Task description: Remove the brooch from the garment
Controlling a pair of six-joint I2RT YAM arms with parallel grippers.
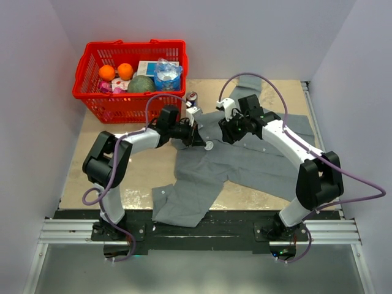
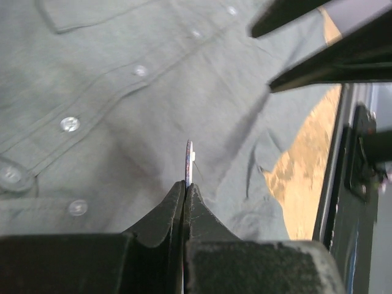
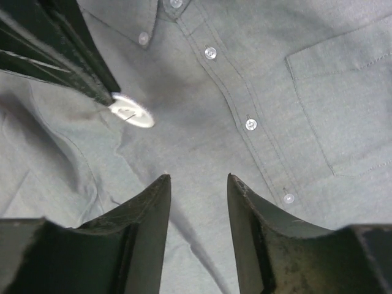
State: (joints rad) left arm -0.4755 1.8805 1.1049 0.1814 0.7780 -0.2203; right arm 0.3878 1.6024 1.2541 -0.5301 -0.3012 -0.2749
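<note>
The garment (image 1: pixel 245 156), a grey button-up shirt, lies spread over the table, and its button placket (image 3: pixel 250 124) and pocket show in the right wrist view. My left gripper (image 2: pixel 185 184) is shut on the brooch (image 2: pixel 189 160), which shows edge-on just above the cloth. In the right wrist view the brooch (image 3: pixel 132 112) shows a pale silvery face with a thin pin across it. From the top view the brooch (image 1: pixel 208 146) sits at the tip of the left gripper (image 1: pixel 199 139). My right gripper (image 3: pixel 197 177) hovers open over the shirt front, a little right of the brooch, with nothing between its fingers.
A red basket (image 1: pixel 92 92) with oranges, a green fruit and packets stands at the back left. A small drink can (image 1: pixel 192 98) stands just right of it, behind the left gripper. The right arm (image 1: pixel 288 144) reaches over the shirt's right side. Walls close in on both sides.
</note>
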